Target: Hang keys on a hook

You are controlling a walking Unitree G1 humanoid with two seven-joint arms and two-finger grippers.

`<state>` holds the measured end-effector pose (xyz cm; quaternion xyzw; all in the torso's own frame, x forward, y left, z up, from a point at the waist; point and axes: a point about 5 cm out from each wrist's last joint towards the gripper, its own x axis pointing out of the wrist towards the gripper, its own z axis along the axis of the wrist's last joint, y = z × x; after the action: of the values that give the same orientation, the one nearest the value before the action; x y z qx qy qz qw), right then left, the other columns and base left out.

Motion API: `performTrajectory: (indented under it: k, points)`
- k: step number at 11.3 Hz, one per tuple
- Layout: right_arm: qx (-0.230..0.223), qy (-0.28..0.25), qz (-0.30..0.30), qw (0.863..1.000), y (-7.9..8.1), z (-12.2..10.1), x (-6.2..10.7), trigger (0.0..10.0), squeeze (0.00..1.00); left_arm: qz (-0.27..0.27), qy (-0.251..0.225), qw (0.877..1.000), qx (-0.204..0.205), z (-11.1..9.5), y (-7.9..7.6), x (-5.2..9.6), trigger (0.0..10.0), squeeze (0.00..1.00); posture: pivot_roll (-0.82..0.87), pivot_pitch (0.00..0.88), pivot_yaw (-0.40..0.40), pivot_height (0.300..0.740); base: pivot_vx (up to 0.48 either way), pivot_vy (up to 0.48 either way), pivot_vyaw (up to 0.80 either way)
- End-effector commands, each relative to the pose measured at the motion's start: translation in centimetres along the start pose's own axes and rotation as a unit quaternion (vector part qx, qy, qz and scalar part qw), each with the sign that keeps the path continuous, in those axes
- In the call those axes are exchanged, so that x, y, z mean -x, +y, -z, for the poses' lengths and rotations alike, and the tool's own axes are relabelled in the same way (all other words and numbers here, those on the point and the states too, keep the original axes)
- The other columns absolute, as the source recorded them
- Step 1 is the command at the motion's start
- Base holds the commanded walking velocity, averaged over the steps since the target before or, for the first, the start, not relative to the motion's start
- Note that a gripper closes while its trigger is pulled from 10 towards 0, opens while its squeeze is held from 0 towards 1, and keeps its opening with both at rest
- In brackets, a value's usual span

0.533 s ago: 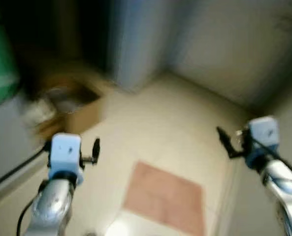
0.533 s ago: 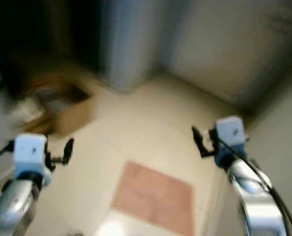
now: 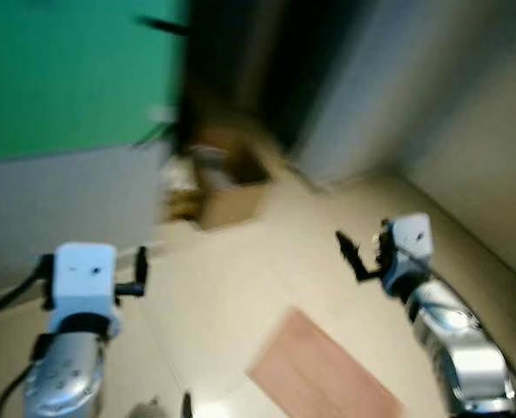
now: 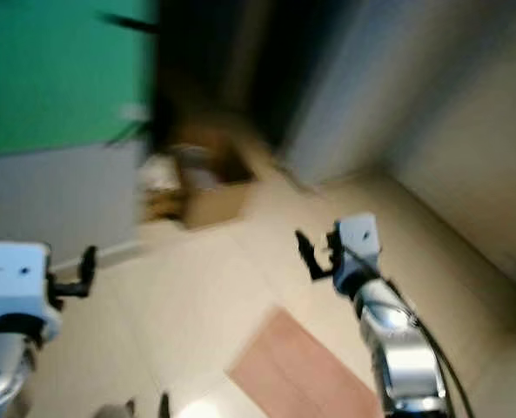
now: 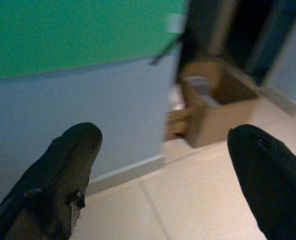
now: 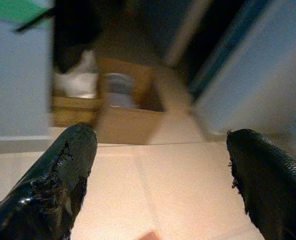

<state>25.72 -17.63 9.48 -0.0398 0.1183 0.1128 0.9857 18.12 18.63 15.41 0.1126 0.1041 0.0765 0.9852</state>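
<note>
Head views blurred, and the whole scene has shifted since the earlier frame: camera turned, so the green wall (image 3: 66,70) now fills the upper left and the cardboard box (image 3: 227,196) sits nearer centre, against the wall's end. The pink mat (image 3: 327,374) lies on the floor (image 3: 231,279) below the box. Left gripper (image 5: 162,175) and right gripper (image 6: 157,175) are both held out over the floor, fingers spread wide, holding nothing. Keys and hook can't be made out.
</note>
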Motion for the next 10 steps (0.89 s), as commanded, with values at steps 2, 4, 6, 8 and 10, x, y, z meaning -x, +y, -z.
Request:
performTrajectory:
  k: [2,4,6,8,10]
  points:
    - [-0.032,0.007,0.038,0.999,-0.2,1.6,0.6,10.0,1.00,0.017,-0.017,0.999,0.047,-0.1,-0.9,-2.2,10.0,0.29,0.06,0.000,-0.160,0.740,0.000,0.000,0.80]
    - [-0.037,0.008,0.069,0.997,-0.1,2.2,1.3,10.0,1.00,0.015,0.006,0.995,0.100,2.3,-1.3,-5.7,10.0,0.39,-0.02,0.000,-0.131,0.740,0.000,0.000,0.80]
    - [-0.008,-0.004,0.062,0.998,-0.6,1.3,1.1,10.0,1.00,0.038,0.026,0.993,0.110,3.1,-3.1,-7.2,10.0,0.80,-0.05,0.000,-0.117,0.740,0.000,0.000,0.80]
    - [0.000,-0.004,0.072,0.997,-0.9,0.4,0.9,10.0,1.00,0.066,0.010,0.996,0.063,3.2,-3.8,-6.5,10.0,0.54,-0.06,0.000,-0.114,0.740,0.000,0.000,0.40]
    - [-0.024,0.001,0.091,0.996,-0.9,1.1,1.6,10.0,0.00,0.058,-0.009,0.998,0.023,4.1,-3.1,-5.6,10.0,0.00,-0.09,0.000,-0.087,0.740,0.000,0.000,0.00]
